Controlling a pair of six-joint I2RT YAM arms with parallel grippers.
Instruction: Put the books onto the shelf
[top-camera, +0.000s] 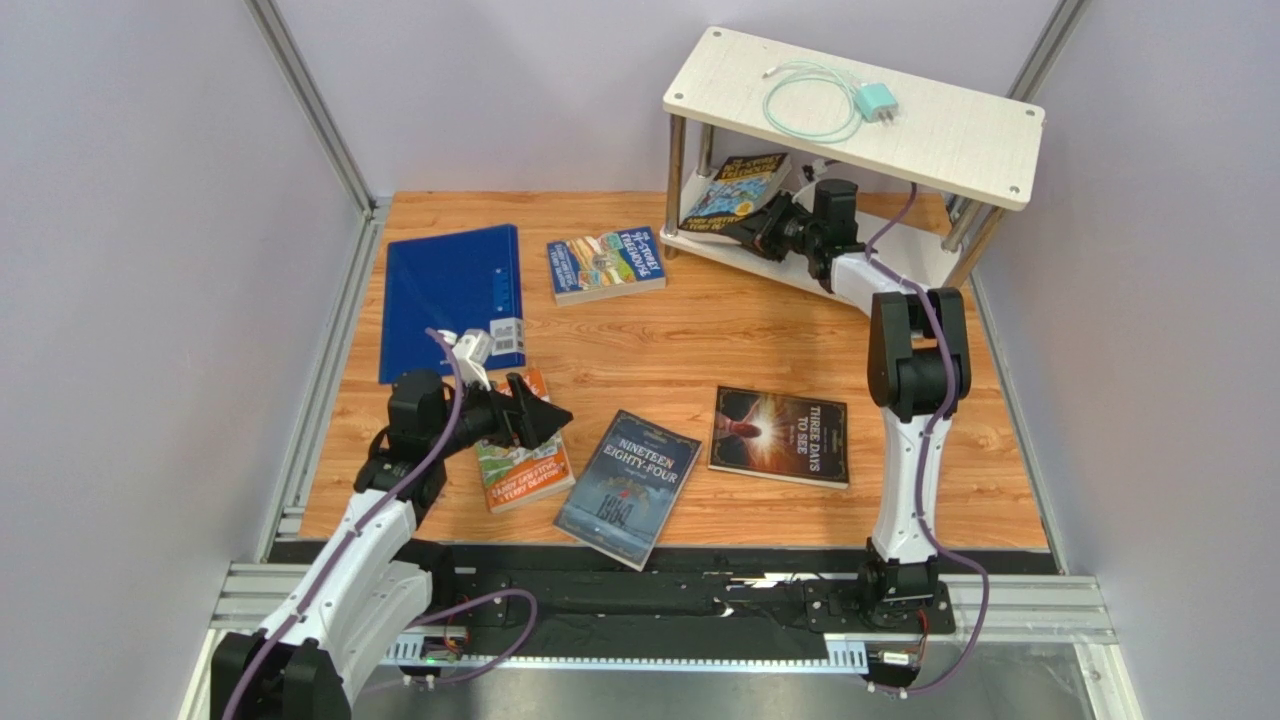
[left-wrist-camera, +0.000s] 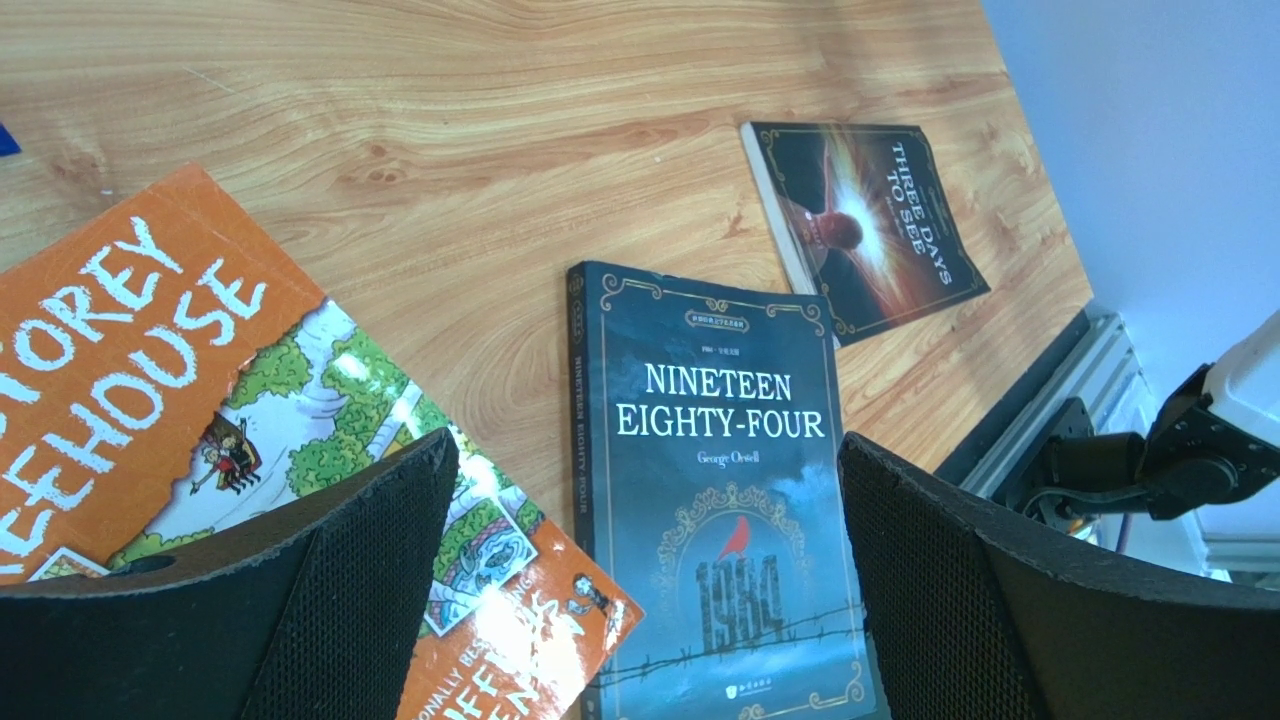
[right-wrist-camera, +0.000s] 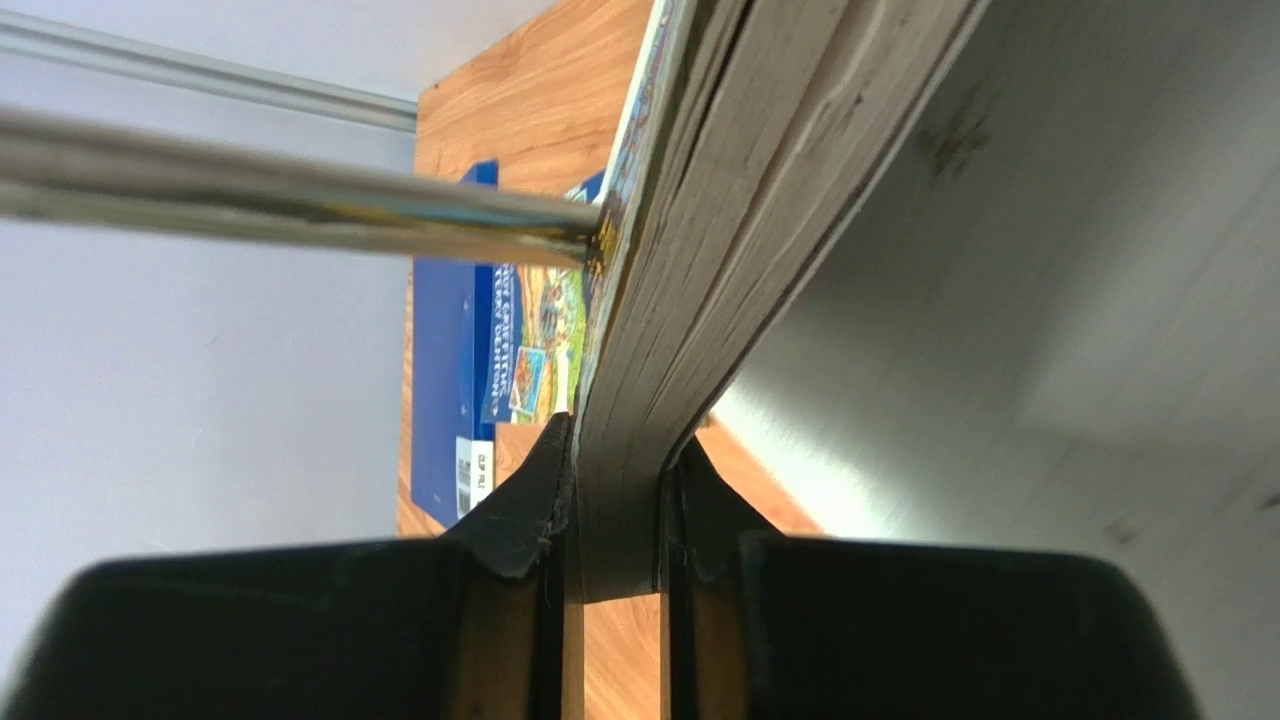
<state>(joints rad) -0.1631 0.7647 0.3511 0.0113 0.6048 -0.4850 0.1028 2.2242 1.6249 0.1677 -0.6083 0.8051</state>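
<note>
1. Right gripper (top-camera: 771, 222) clenched on blue Treehouse book (top-camera: 733, 192), tilted, partly inside shelf (top-camera: 962, 143) lower tier.
2. Cover appears to meet metal post (right-wrist-camera: 301, 203); recommend shifting clear, then pushing deeper before release.
3. Left gripper (top-camera: 516, 413) spread wide, empty, above orange Treehouse book (top-camera: 526, 473); four books lie on table (top-camera: 917, 495).
</note>
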